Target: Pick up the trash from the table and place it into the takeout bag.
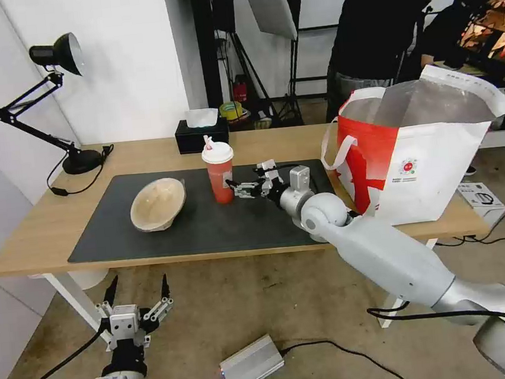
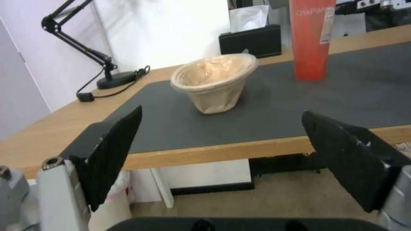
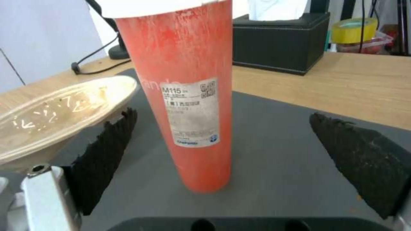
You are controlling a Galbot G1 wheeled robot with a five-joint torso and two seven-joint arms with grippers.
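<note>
On the dark mat: red drink cup, upright.
Cup label: "M115", QR code.
Right gripper: spread wide, empty, beside cup.
Left gripper: spread wide, empty, in front of table.

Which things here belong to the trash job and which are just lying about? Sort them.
Job:
red drink cup, upright on the mat
tan pulp bowl, tipped on the mat
takeout bag, open on the table
right claw, open beside the cup
left claw, open, in front of the table edge

Lying about:
desk lamp
tissue box
</note>
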